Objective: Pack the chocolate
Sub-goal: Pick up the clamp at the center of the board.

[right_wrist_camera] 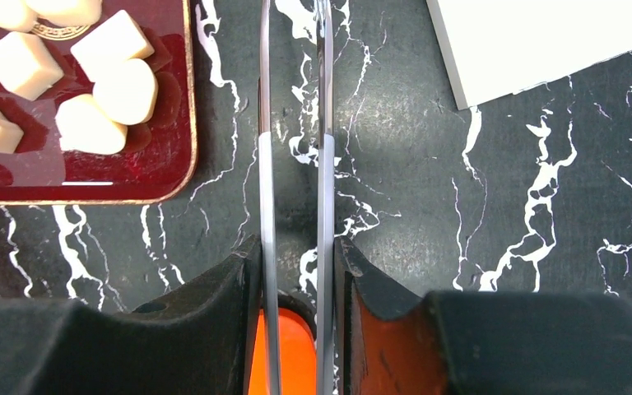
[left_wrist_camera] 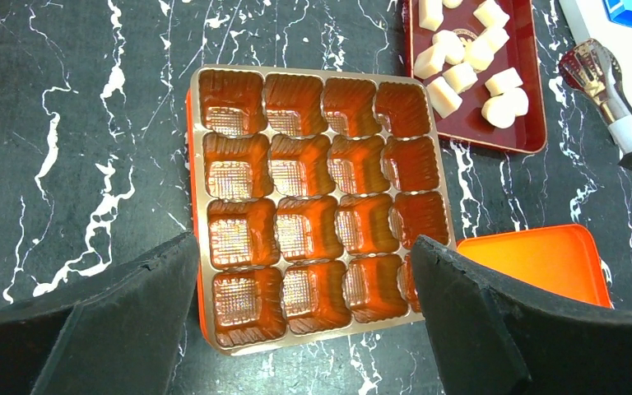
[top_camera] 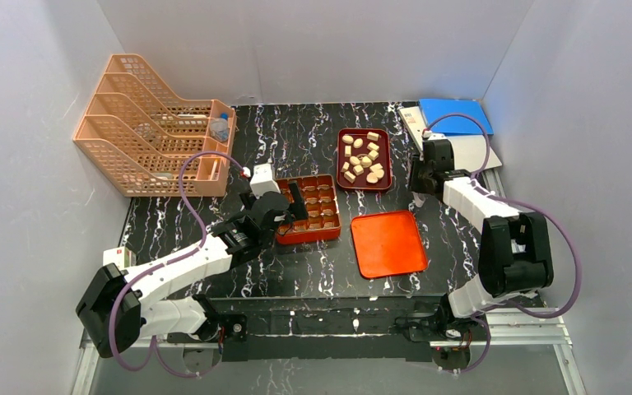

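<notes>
R gripper [right_wrist_camera: 296,243]: jaws clamped on metal tongs [right_wrist_camera: 265,164], blades parallel w/ a narrow gap, over bare tabletop just R of the dark red tray [top_camera: 385,155]. L gripper [left_wrist_camera: 304,243]: jaws wide apart, holding nothing, poised over L edge of the orange-red box [left_wrist_camera: 267,202].

Box: 16 compartments, 4x4, all empty. Tray: holds all the chocolate [top_camera: 362,158], approx 13 pcs, some touching so count not exact. Orange lid [top_camera: 388,243]: 1, flat, between box and R arm.

L arm stretched diagonally from its base to the box. R arm folded, elbow high, forearm reaching back beside the tray.

Rear L: peach file rack [top_camera: 144,123] w/ 1 bottle [top_camera: 220,126]. Rear R: blue folder [top_camera: 453,115], white sheet [right_wrist_camera: 543,41].
</notes>
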Available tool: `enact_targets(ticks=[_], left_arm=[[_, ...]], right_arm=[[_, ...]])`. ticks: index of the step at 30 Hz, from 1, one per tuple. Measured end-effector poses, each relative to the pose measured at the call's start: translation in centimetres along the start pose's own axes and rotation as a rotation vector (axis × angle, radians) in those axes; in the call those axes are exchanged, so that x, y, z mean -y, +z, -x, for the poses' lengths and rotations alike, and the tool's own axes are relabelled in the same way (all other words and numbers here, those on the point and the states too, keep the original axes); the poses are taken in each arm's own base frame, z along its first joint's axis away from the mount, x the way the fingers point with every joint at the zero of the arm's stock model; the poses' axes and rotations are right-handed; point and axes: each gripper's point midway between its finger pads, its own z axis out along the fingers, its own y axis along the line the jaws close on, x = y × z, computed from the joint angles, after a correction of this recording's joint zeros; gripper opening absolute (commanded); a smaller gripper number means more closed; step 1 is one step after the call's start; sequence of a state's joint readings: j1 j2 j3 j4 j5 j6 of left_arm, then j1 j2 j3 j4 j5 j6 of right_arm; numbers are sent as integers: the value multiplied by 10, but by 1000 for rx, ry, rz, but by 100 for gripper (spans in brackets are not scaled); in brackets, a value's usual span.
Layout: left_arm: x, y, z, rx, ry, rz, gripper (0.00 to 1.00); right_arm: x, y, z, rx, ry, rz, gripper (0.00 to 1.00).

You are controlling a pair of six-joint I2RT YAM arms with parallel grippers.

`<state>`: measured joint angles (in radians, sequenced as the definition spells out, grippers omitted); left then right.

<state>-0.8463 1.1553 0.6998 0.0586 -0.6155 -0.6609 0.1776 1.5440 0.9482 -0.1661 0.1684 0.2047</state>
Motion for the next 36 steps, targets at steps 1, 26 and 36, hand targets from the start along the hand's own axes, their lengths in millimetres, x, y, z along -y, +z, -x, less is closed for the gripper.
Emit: enact_targets(ticks=[1, 26, 36], left_arm=[[0, 0, 0, 0, -2, 0, 98], [0, -3, 2, -20, -2, 17, 98], [-1, -3, 2, -22, 0, 18, 99]], right_arm=[[-1, -3, 1, 3, 1, 3, 37], [-46, -49, 21, 7, -70, 132, 36], [-66, -46, 39, 17, -106, 173, 39]])
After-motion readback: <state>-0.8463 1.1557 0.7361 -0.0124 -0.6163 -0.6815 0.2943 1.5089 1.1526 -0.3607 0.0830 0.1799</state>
